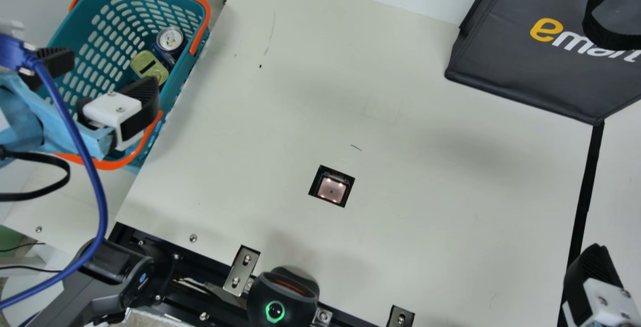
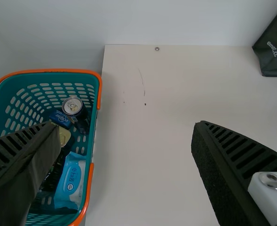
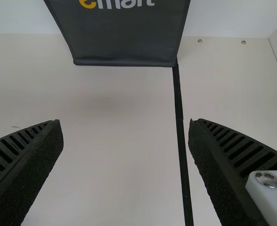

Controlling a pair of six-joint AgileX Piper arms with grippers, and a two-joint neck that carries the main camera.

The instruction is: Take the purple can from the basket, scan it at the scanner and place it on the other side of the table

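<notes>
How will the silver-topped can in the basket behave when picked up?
The can looks metal, so it should feel fairly stiff. Its side looks smooth and could slip in a grip. Being round, it would probably roll if laid sideways.

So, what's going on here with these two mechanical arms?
It looks like a checkout job for a robot, but nothing is being handled right now. The left hand hangs open and empty by the teal basket, where a dark can with a silver top lies among other goods. The right hand is open and empty too, over at the table's other side. The lit scanner window in the tabletop has nothing on it.
</notes>
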